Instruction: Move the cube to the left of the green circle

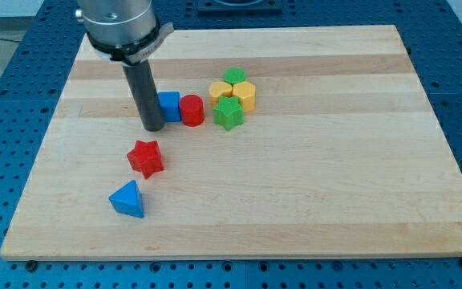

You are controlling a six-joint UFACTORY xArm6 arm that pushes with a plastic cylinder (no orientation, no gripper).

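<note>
**Pressing In On The Blue Cube**

Standing on the board, my tip [153, 128] is planted right at the blue cube's [169, 106] left side, the rod upright and so close that it looks to be touching, though a thin gap cannot be ruled out. No jaws here to open or close, just a plain dark rod, holding nothing.

And look at the line-up: the blue cube sits hard against the red cylinder [192, 110] on its right, the two apparently in contact. Further to the view's right comes the tight cluster: the green star [228, 113] nearest the cylinder, the yellow block [220, 89] above it, the yellow hexagon [245, 95] on the right, and the green circle [234, 77] at the top of the pack. So the cube lies to the left of the green circle and a little lower, with the cylinder and the yellow block between them.

Down toward the view's bottom, the red star [146, 157] sits alone below my tip, and the blue triangle [127, 199] lower still, near the wooden board's [335, 177] front edge.

No writing, brand or label can be read anywhere.
</note>
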